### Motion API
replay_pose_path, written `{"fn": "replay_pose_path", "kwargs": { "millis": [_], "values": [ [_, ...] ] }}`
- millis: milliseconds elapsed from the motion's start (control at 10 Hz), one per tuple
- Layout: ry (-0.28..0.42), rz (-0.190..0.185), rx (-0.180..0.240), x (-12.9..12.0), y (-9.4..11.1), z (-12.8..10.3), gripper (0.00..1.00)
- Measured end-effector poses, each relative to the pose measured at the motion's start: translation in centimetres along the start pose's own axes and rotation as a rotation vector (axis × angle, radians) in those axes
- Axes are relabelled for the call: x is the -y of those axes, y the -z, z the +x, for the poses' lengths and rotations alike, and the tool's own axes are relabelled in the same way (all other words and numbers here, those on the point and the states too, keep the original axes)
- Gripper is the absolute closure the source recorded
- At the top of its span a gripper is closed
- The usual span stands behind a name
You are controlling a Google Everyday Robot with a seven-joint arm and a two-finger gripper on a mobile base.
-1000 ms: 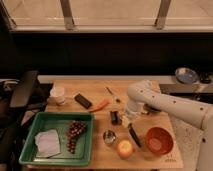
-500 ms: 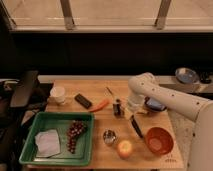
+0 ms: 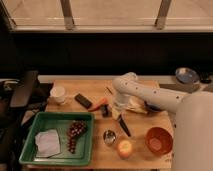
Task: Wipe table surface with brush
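- Tan wooden table surface [image 3: 95, 92] lies under the brush [image 3: 106, 111] at its middle, just right of the orange carrot [image 3: 98, 104].
- Camera view: gripper [image 3: 116, 111] holds the brush.
- Judgement: keep strokes short, clear of the metal cup [image 3: 109, 136] and green tray [image 3: 30, 145].

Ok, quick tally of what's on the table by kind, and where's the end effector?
Containers: 5 (green tray, white cup, metal cup, orange bowl, dark blue bowl)
Food: 3 (grapes, carrot, apple)
Tools: 3 (brush, black block, black-handled utensil)
Cloth: 1 (white cloth)
Total: 12
End effector: holding the brush, mid-table.
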Motion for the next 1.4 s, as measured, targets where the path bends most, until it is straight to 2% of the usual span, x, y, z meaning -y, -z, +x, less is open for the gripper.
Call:
{"fn": "replay_pose_path", "kwargs": {
  "millis": [300, 500, 700, 900, 1100, 1300, 1400],
  "values": [
    [-0.016, -0.013, -0.01, -0.5, -0.6, 2.7, 1.0],
    [-0.051, -0.008, -0.021, 0.7, -0.3, 5.6, 1.0],
    [-0.103, 0.024, -0.035, 3.4, 0.5, 8.2, 1.0],
    [-0.126, 0.059, -0.046, 5.4, 1.0, 8.0, 1.0],
    [-0.111, 0.082, -0.049, 6.2, 1.3, 6.5, 1.0],
    [-0.073, 0.088, -0.055, 5.2, 1.0, 4.1, 1.0],
    [-0.042, 0.086, -0.058, 3.5, 0.6, 2.7, 1.0]
  ]
}}
